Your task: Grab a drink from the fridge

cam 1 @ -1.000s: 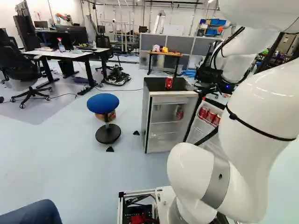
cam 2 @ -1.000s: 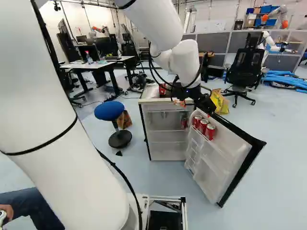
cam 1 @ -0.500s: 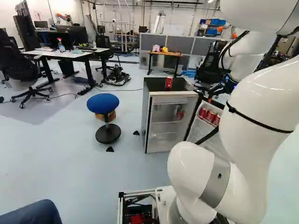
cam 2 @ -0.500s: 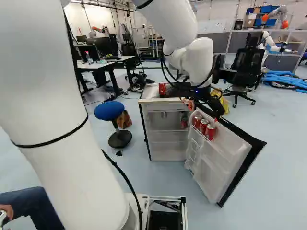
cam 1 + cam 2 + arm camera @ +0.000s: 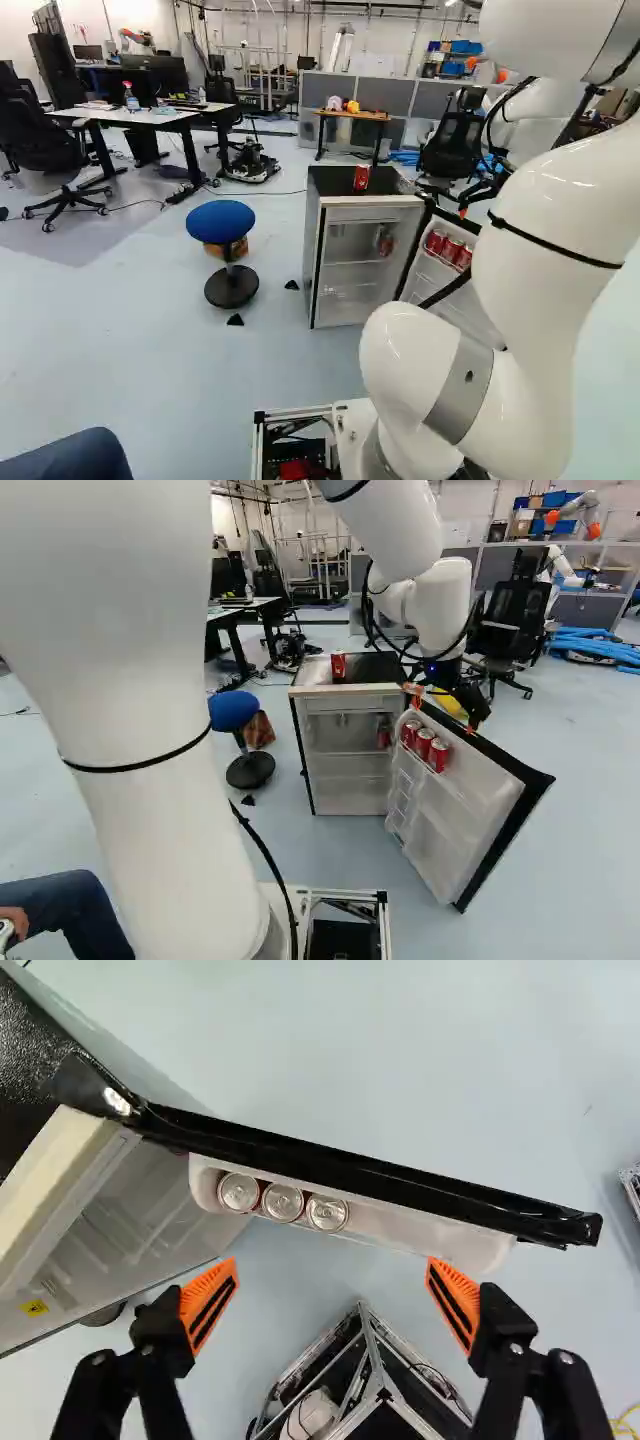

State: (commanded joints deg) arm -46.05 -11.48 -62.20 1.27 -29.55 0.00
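Over the open fridge door (image 5: 455,815), my gripper (image 5: 441,712) points downward in the right base view. The wrist view shows the gripper (image 5: 332,1265) open, its orange-padded fingers wide apart with nothing between them. Three red cans stand in a row on the door's top shelf: one nearest the hinge (image 5: 239,1192), a middle one (image 5: 283,1202) and an outer one (image 5: 327,1213), all lying ahead of the fingertips and below them. The fridge (image 5: 365,215) carries another red can (image 5: 361,177) on its black top. Inside it, a further red can (image 5: 384,736) is visible.
A blue stool (image 5: 221,220) stands beside the fridge in the left base view. Behind the door are a black office chair (image 5: 507,630) and a yellow bag (image 5: 449,702). Desks (image 5: 150,117) are farther back. Another robot (image 5: 562,568) shows at the back right.
My arm has swung to the right in both base views, carrying the gripper from near the fridge's top out over the door. The base, fridge and cans have kept their places.
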